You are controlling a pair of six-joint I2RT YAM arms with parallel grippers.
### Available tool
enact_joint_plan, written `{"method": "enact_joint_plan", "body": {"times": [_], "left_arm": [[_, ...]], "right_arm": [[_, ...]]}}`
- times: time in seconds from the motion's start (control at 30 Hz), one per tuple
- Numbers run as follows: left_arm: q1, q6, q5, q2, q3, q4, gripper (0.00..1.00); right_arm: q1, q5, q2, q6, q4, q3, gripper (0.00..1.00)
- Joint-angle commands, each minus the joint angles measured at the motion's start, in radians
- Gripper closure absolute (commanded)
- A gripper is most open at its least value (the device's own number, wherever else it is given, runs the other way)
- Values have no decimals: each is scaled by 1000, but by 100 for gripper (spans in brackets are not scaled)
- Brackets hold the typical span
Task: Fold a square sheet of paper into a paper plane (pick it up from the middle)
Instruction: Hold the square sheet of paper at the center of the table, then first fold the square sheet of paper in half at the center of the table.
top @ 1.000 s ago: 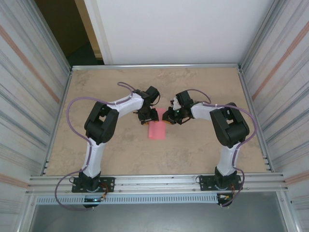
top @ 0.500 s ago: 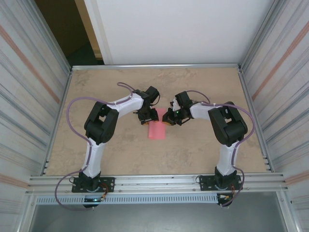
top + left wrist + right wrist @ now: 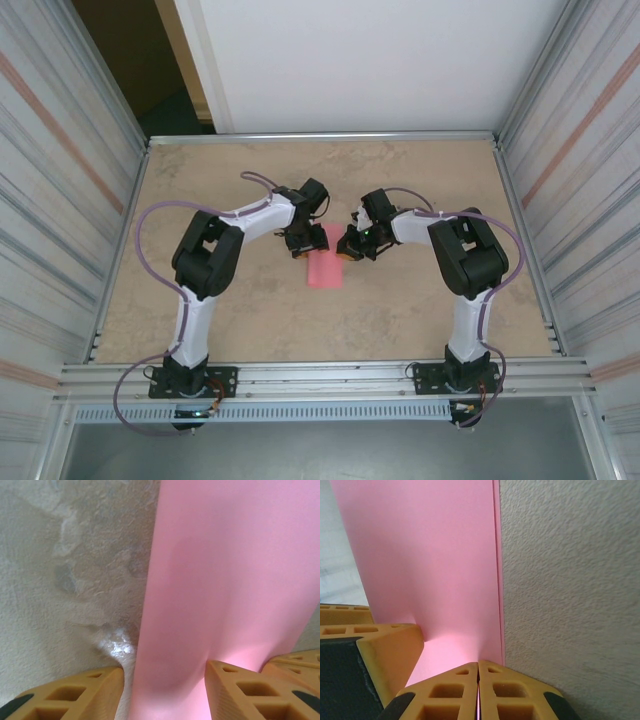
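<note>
the right gripper is pressing its two orange fingers together on the edge of the thin pink-red sheet of paper. how deep the paper is reaching between them is hidden. the left gripper is standing with its orange fingers apart. one is sitting beside the sheet's 9 o'clock edge and the other over the pink surface, though whether either is touching is hard to tell. both wrist views are cutting off the sheet's ends.

from above, the sheet is lying as a narrow strip near the table's middle, running toward 6 o'clock from the two grippers, with the left one covering its far corner at 11 o'clock and the far corner at 1 o'clock showing between them.

the beige mottled tabletop is sitting between ribbed metal side walls at 9 and 3 o'clock, with a white back panel at 12.
</note>
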Motion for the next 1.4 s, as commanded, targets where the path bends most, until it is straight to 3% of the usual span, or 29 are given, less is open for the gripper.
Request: {"method": "enact_joint_plan", "body": {"times": [0.0, 0.3, 0.47, 0.6, 0.73, 0.9, 1.37], "left_arm": [[4, 8, 39, 84, -79, -5, 50], [103, 84, 77, -237, -91, 120, 47], [101, 85, 214, -337, -217, 331, 56], [78, 69, 309, -315, -242, 424, 69], [39, 86, 338, -239, -193, 381, 80], [31, 95, 371, -158, -141, 306, 85], [46, 169, 403, -51, -88, 214, 86]], "right_arm": [[-9, 85, 66, -50, -121, -26, 91], [-12, 142, 120, -112, -183, -8, 93], [-9, 170, 139, -117, -211, 7, 93], [-5, 180, 153, -124, -235, 30, 94], [-3, 199, 167, -131, -257, 46, 94], [-1, 220, 178, -135, -282, 53, 94], [-1, 273, 190, -142, -320, 59, 94]]}}
